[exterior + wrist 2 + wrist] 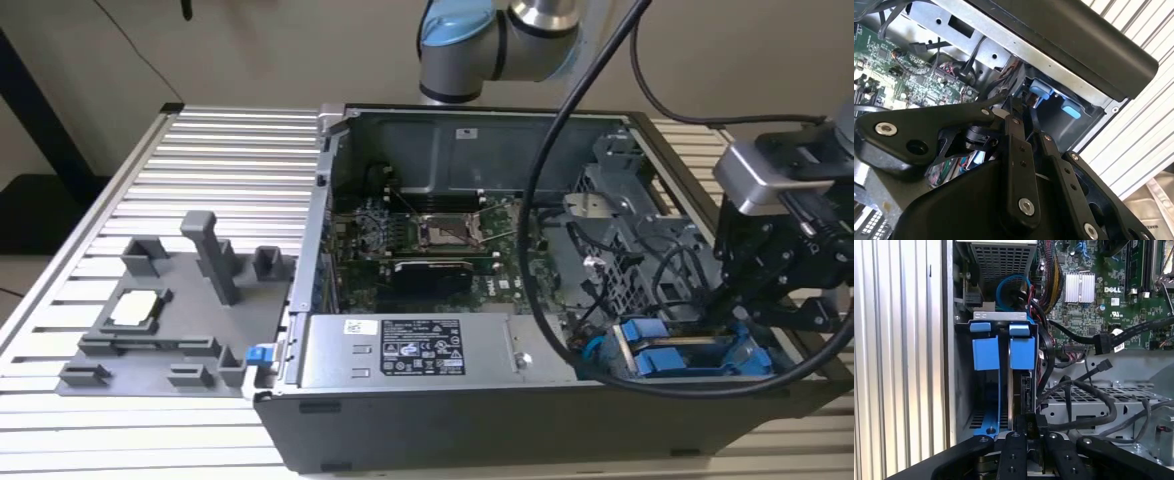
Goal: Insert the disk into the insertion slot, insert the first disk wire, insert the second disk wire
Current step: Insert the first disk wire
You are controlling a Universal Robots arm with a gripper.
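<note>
In the first wrist view the disk [1021,387] stands on edge in the insertion slot [965,390], its blue carrier tab [1022,353] beside a second blue tab [985,347]. My gripper [1031,432] is at the disk's near edge, fingers close together on a small black wire connector [1030,421] whose cable runs off to the side. Two more black connectors [1102,343] [1104,364] hang loose over the metal cage. In the exterior view the gripper [747,315] reaches down into the case's corner by the blue carriers [667,352]. In the second wrist view its fingers [1016,117] point at the blue tabs [1040,92].
The open computer case [320,200] lies on a slatted aluminium table [200,150]. Inside are the green motherboard [427,235] and a grey box with a sticker [407,350]. A thick black arm cable [541,190] loops over the case. A grey fixture [174,310] sits at the exterior view's left.
</note>
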